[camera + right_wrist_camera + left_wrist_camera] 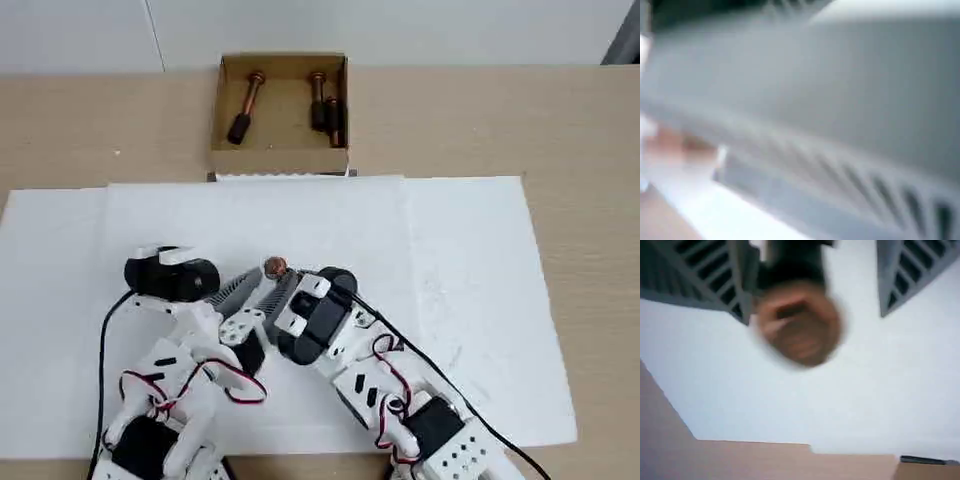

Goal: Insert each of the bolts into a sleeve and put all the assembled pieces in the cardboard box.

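Bolt (800,325) between jaws of left gripper (814,315)

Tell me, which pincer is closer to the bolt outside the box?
Left, probably: the bolt sits between the fingers of the left pincer. The right pincer is close beside it.

Cardboard box (280,160): we see matt brown card.
Bolts (254,92): we see coppery metal, faintly shiny.
Sheet (450,250): smooth, matt white paper.
Table (570,120): pale wood look, smooth.
Arms (320,320): we see glossy black and white plastic.
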### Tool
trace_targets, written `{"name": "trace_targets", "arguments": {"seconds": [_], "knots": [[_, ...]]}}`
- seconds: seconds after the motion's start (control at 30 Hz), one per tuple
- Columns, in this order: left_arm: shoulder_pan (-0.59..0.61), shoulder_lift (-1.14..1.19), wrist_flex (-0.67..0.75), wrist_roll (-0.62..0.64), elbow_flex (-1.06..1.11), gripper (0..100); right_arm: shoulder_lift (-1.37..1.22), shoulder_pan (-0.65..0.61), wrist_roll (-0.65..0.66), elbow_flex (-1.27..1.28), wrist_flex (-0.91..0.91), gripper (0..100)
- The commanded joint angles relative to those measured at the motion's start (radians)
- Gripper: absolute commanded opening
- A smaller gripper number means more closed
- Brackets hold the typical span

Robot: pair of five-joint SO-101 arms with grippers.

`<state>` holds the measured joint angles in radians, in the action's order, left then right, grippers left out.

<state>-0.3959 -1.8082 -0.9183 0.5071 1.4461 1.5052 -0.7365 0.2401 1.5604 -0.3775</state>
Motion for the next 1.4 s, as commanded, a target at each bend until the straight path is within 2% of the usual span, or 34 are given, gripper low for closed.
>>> {"name": "trace_targets", "arguments": {"seconds": [0.0, 0.27, 0.4, 0.47, 0.57, 0.77, 1.0, 1.23, 1.37], "knots": [[0.006, -0.009, 0.003, -0.005, -0.074, 16, 0.010, 0.012, 0.005, -0.068, 0.025, 0.2], [0.012, -0.009, 0.003, -0.029, -0.140, 15, 0.010, 0.013, 0.005, -0.068, 0.022, 0.2], [0.107, -0.009, 0.009, -0.063, -0.143, 0, 0.001, 0.085, -0.069, -0.075, 0.019, 0.2], [0.163, -0.009, 0.005, -0.107, -0.122, 2, -0.001, 0.157, -0.146, -0.078, 0.019, 0.2], [0.230, -0.009, 0.009, -0.212, -0.059, 0, -0.002, 0.239, -0.195, -0.080, 0.005, 0.2], [0.292, -0.009, 0.009, -0.295, 0.101, 1, -0.058, 0.266, -0.252, -0.229, -0.147, 0.2], [0.298, -0.009, 0.009, -0.324, 0.171, 1, -0.495, 0.351, -0.284, -0.591, -0.180, 0.2], [0.304, -0.009, 0.011, -0.325, 0.229, 1, -1.007, 0.400, -0.279, -1.060, -0.177, 0.3], [0.299, -0.009, 0.011, -0.327, 0.229, 1, -1.279, 0.415, -0.189, -1.312, -0.128, 0.3]]}}
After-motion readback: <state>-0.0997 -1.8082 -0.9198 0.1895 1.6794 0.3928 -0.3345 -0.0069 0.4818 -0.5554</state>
